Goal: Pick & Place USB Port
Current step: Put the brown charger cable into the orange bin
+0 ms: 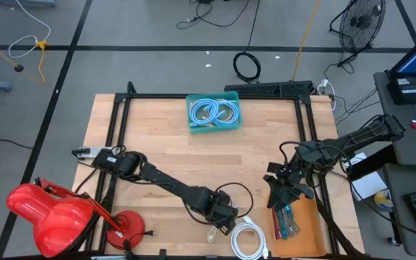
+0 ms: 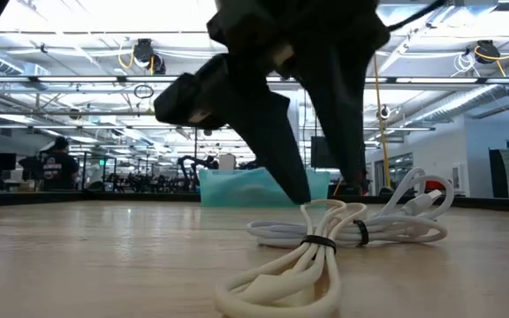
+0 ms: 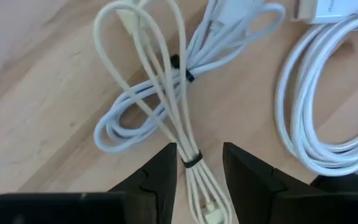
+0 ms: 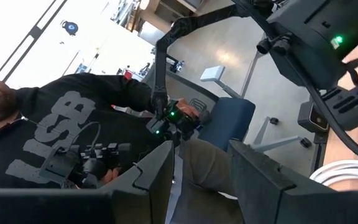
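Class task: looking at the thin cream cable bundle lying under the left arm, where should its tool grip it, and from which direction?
Grip the cream cable bundle at its tied waist by the black band, descending from above: there the strands run together and narrow, fitting between the left tool fingers, which stand open astride it.

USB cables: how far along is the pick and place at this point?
Looks done: two coiled cables lie in the blue bin. In hand: the left gripper stands open astride a tied cream cable on the table, not gripping it. Left: grasping and placing it, then the white coil. The right gripper waits, open and empty, above the side tray.
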